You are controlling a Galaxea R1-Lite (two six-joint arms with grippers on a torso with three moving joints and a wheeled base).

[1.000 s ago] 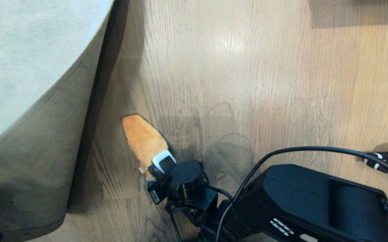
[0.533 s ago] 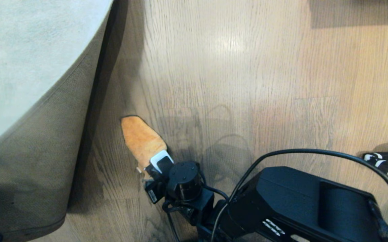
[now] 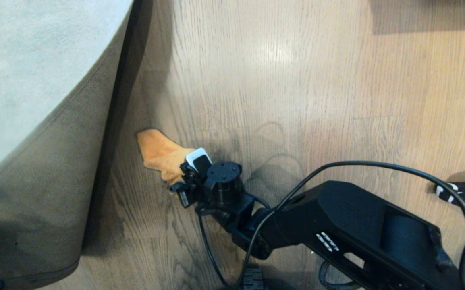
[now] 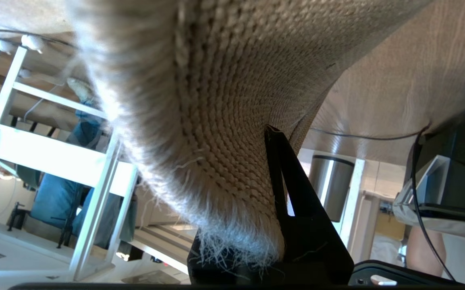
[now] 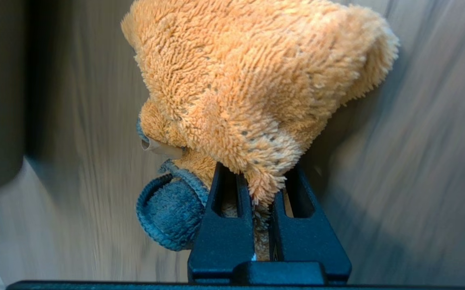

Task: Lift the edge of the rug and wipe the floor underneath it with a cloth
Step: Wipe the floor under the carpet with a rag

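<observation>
Orange-tan fuzzy microfibre, the cloth lies pressed on the floor just beside the lifted rug edge, pinched at its near end by the right gripper, whose fingers are closed tight on a fold of pile. Against a second ago, the cloth has shifted up and toward the rug, and has bunched from a long flat tongue into a shorter, crumpled wedge; the right arm has swung with it. Judgement: a wiping stroke is under way on the exposed boards, with the strip in the rug's shadow not yet reached.

The left gripper is at the lower left edge of the head view, fingers clamped on the rug edge, holding it raised; the tan-brown woven underside faces outward and frayed pale fibres hang at the grip.

Materials: the rug top is short, pale grey pile; its backing is coarse, ribbed weave. The floor is wood-grain plank with a slight sheen and a bright reflection. The cloth carries a blue-grey trimmed hem, curled beside the right gripper's fingers.
</observation>
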